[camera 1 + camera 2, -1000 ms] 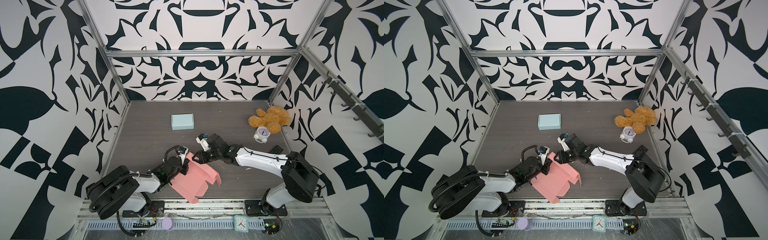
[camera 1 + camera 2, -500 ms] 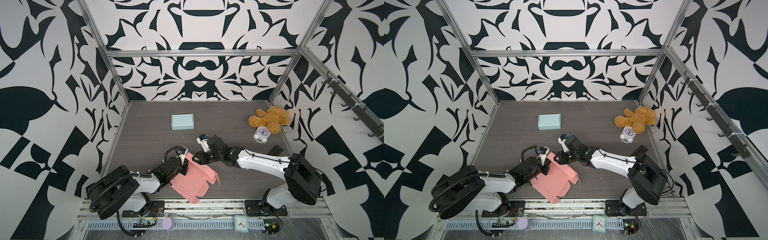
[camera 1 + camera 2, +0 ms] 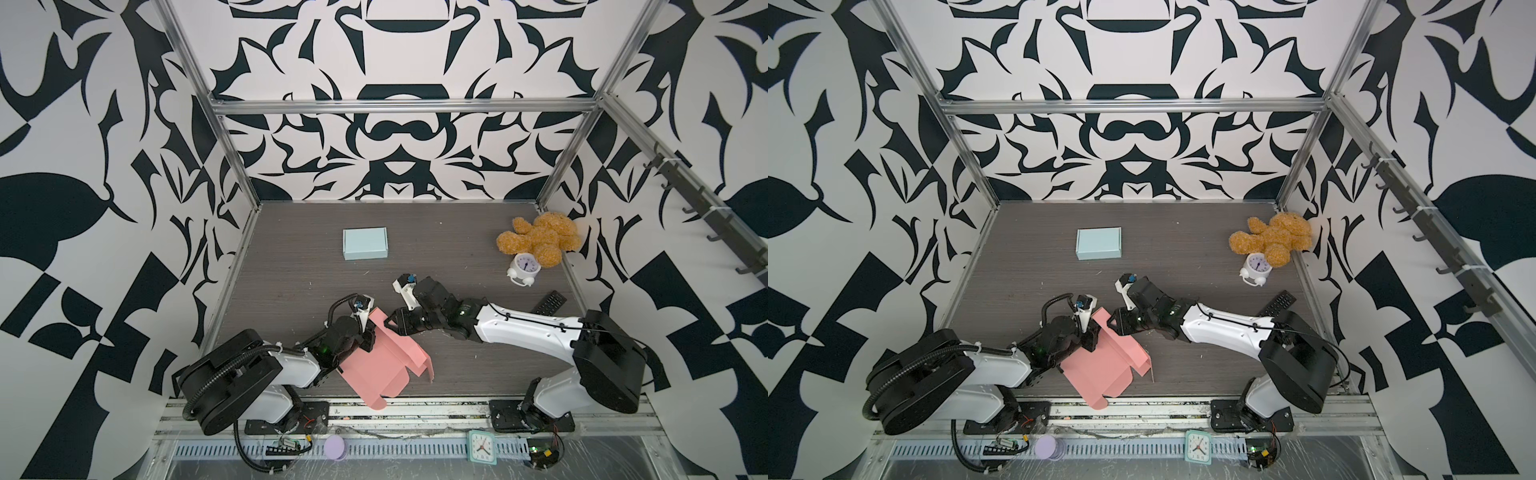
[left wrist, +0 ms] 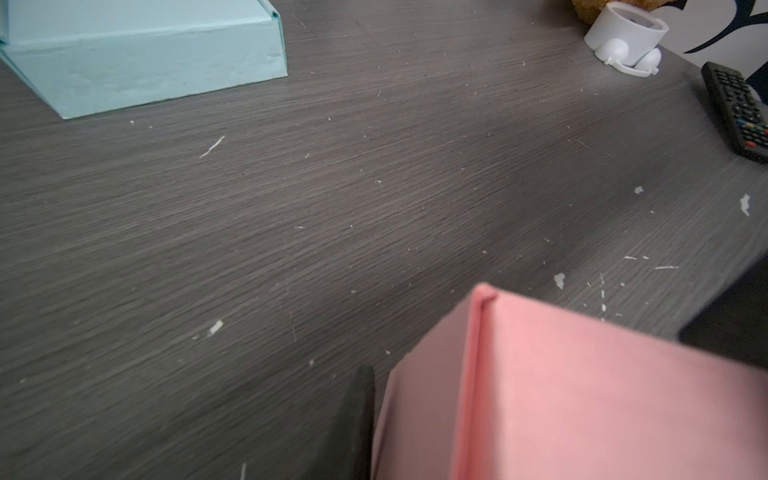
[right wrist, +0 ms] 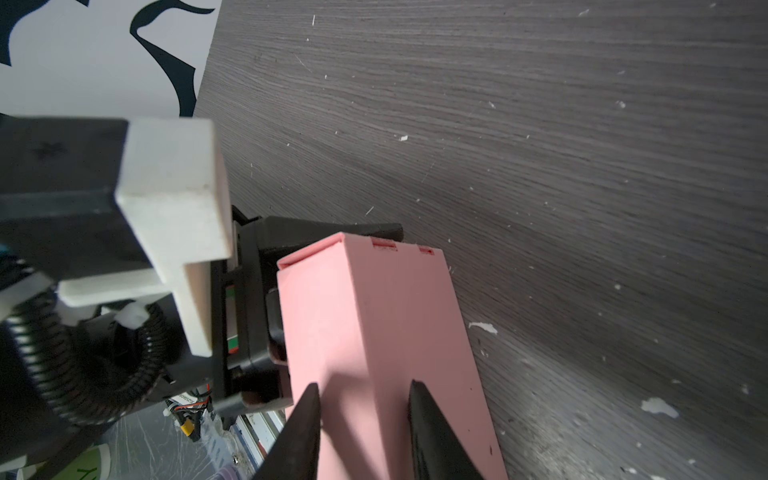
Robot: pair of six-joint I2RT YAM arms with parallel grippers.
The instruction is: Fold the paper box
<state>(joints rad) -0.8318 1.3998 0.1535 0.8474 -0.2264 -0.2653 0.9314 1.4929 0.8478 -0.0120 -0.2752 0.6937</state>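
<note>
My left gripper [image 3: 368, 334] sits low near the front of the desk [image 3: 291, 282], with the forearm stretched from its base toward the middle. It is pinched onto the upright far wall of the pink paper box [image 3: 382, 365]. In the left wrist view only 1 finger [image 4: 359, 415] shows, lying against the outside of that wall [image 4: 582, 395]; the other is hidden behind it.

My right gripper [image 3: 392, 324] comes in from the right. The arm lies long and low over the desk and the wrist bends down onto the same far end of the box. In the right wrist view its 2 fingers [image 5: 432, 432] stand partly apart over the flat pink face [image 5: 374, 311], with nothing clamped between them. I cannot tell whether the tips touch the paper.

The box is half formed and lies at the front middle of the desk, raised at the end where both grippers meet. 1 side flap stands up on its right. Its near corner pokes past the desk's front edge over the metal rail [image 3: 436, 405].

Beyond the grippers there is open wood out to a blue box [image 3: 365, 243], well apart toward the back. A remote [image 3: 548, 303] lies just beside my right arm's elbow. Past it, a white alarm clock [image 3: 524, 268] and a teddy bear [image 3: 536, 237] crowd the far right corner against the wall. The left wall runs close alongside my left arm.
</note>
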